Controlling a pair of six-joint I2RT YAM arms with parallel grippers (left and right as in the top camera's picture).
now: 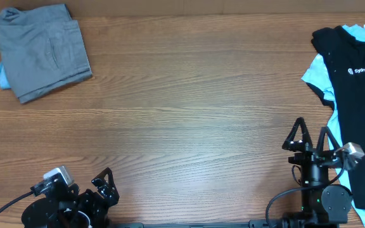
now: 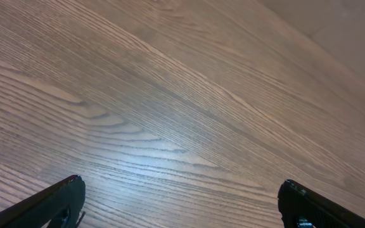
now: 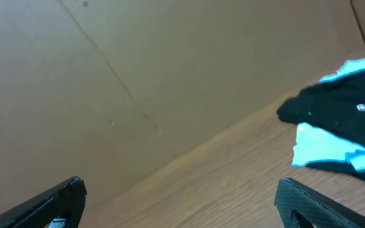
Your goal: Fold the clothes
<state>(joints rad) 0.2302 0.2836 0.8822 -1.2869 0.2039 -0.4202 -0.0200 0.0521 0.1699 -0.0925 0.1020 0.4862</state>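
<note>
A black shirt with white lettering [image 1: 355, 69] lies unfolded at the table's right edge, over a light blue garment [image 1: 315, 73]. Both also show in the right wrist view, the black shirt [image 3: 334, 104] and the light blue garment [image 3: 322, 147]. A folded grey garment [image 1: 42, 50] lies at the far left corner, with a bit of light blue cloth [image 1: 0, 76] under it. My left gripper [image 1: 106, 183] is open and empty at the near left edge [image 2: 181, 202]. My right gripper [image 1: 310, 136] is open and empty at the near right, just left of the black shirt [image 3: 179, 202].
The wooden table [image 1: 189, 114] stretches between the two piles. A plain beige wall [image 3: 138, 76] stands behind the table in the right wrist view.
</note>
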